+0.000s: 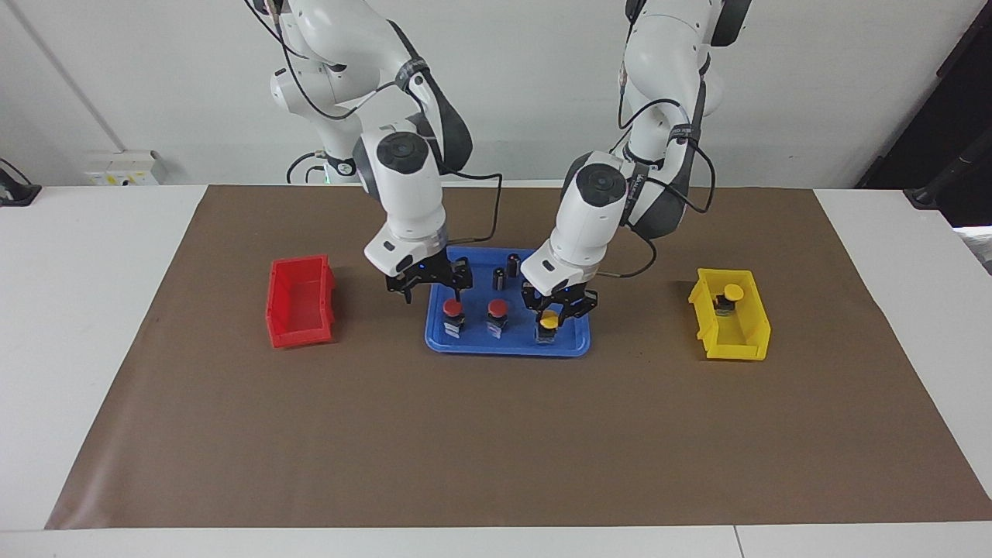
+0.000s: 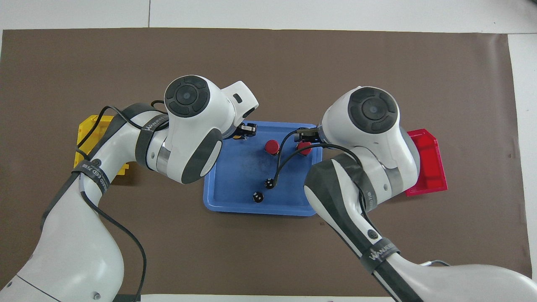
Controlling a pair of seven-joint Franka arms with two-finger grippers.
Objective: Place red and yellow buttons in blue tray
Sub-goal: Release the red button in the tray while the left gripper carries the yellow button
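Already, farthest from the robots, the right gripper (image 1: 432,288) hangs spread above one red button (image 1: 453,309) in the blue tray (image 1: 508,345); the left gripper (image 1: 552,310) pinches a yellow button (image 1: 549,319), apparently setting it down there.

So the tray (image 1: 508,345) sits mid-table with three buttons (image 1: 497,310) in a row and two cylinders (image 1: 512,265) nearer the robots. A bin (image 1: 300,302) flanks each end; one bin (image 1: 732,329) holds a fourth button (image 1: 731,293).
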